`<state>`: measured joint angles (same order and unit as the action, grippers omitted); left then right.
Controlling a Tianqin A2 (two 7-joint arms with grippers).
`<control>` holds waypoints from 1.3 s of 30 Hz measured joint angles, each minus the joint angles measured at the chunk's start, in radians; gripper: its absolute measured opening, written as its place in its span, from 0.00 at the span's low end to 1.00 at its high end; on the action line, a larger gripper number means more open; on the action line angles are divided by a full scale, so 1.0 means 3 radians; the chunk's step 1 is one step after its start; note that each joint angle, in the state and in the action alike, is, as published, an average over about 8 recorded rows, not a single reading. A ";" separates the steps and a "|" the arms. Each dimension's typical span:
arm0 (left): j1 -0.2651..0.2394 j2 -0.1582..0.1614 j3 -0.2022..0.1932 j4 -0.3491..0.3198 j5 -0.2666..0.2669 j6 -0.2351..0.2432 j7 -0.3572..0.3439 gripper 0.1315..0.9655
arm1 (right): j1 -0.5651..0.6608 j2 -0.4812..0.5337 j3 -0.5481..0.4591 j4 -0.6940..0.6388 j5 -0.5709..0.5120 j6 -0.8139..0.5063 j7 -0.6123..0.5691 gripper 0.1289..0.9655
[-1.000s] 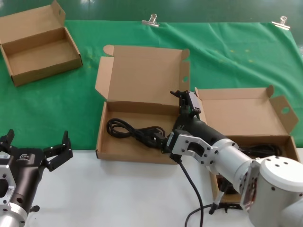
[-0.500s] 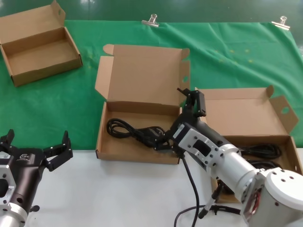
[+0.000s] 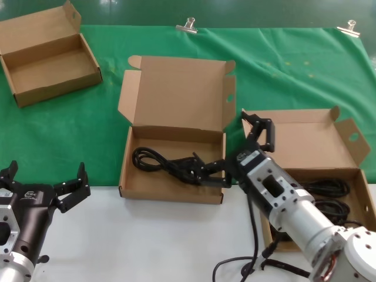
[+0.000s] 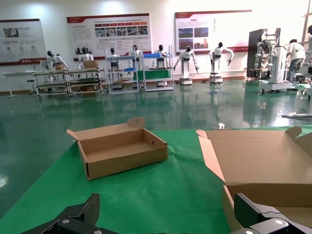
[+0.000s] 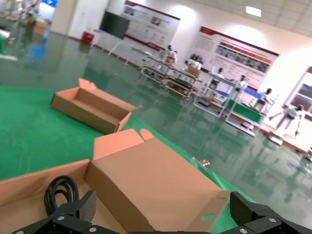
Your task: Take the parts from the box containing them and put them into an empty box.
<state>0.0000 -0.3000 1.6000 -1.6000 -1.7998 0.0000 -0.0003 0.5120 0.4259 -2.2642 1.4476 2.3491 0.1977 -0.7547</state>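
The box with angled wing flaps [image 3: 305, 141] stands at the right and holds black power cords [image 3: 326, 191]. The largest box, with a tall eared lid [image 3: 176, 94], stands in the middle with one black cord [image 3: 155, 160] lying in it. My right gripper [image 3: 232, 148] is open and empty, straddling that box's right wall near the cord's plug end. The right wrist view shows the lid [image 5: 161, 180], the cord [image 5: 58, 190] and the open right gripper [image 5: 163, 219]. My left gripper [image 3: 44, 176] waits open at the front left; it also shows in the left wrist view [image 4: 168, 219].
A third, shallow cardboard box [image 3: 47, 56] sits at the far left back, also in the left wrist view [image 4: 122, 151]. Green cloth [image 3: 70, 129] covers the table, with two metal clips [image 3: 187, 24] at its back edge. A white strip [image 3: 147, 235] runs along the front.
My right gripper has drawn back to the right from above the middle box and turned. The cord stays lying in the middle box. The left arm has not moved.
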 joint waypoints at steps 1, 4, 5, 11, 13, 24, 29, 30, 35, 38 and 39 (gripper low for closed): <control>0.0000 0.0000 0.0000 0.0000 0.0000 0.0000 0.0000 1.00 | -0.0040 -0.0010 0.0052 0.0011 -0.0041 -0.0015 0.0057 1.00; 0.0000 0.0000 0.0000 0.0000 0.0000 0.0000 0.0000 1.00 | -0.0158 -0.0039 0.0205 0.0047 -0.0168 -0.0061 0.0231 1.00; 0.0000 0.0000 0.0000 0.0000 0.0000 0.0000 0.0000 1.00 | -0.0198 -0.0049 0.0257 0.0059 -0.0211 -0.0076 0.0290 1.00; 0.0000 0.0000 0.0000 0.0000 0.0000 0.0000 0.0000 1.00 | -0.0435 -0.0107 0.0564 0.0130 -0.0467 -0.0168 0.0642 1.00; 0.0000 0.0000 0.0000 0.0000 0.0000 0.0000 0.0001 1.00 | -0.0514 -0.0126 0.0664 0.0153 -0.0549 -0.0198 0.0756 1.00; 0.0000 0.0000 0.0000 0.0000 0.0000 0.0000 0.0001 1.00 | -0.0948 -0.0233 0.1229 0.0282 -0.1016 -0.0366 0.1397 1.00; 0.0000 0.0000 0.0000 0.0000 0.0000 0.0000 0.0001 1.00 | -0.1147 -0.0282 0.1487 0.0341 -0.1229 -0.0443 0.1690 1.00; 0.0000 0.0000 0.0000 0.0000 0.0000 0.0000 0.0001 1.00 | -0.1185 -0.0291 0.1537 0.0353 -0.1270 -0.0458 0.1746 1.00; 0.0000 0.0000 0.0000 0.0000 -0.0001 0.0000 0.0001 1.00 | -0.1384 -0.0340 0.1794 0.0412 -0.1483 -0.0534 0.2037 1.00; 0.0000 0.0000 0.0000 0.0000 -0.0001 0.0000 0.0001 1.00 | -0.1494 -0.0367 0.1937 0.0445 -0.1602 -0.0577 0.2200 1.00; 0.0000 0.0000 0.0000 0.0000 -0.0001 0.0000 0.0001 1.00 | -0.1523 -0.0374 0.1975 0.0453 -0.1633 -0.0588 0.2243 1.00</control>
<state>0.0000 -0.3000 1.6000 -1.6000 -1.8000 0.0000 0.0000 0.0551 0.3136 -1.6716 1.5836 1.8592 0.0213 -0.0818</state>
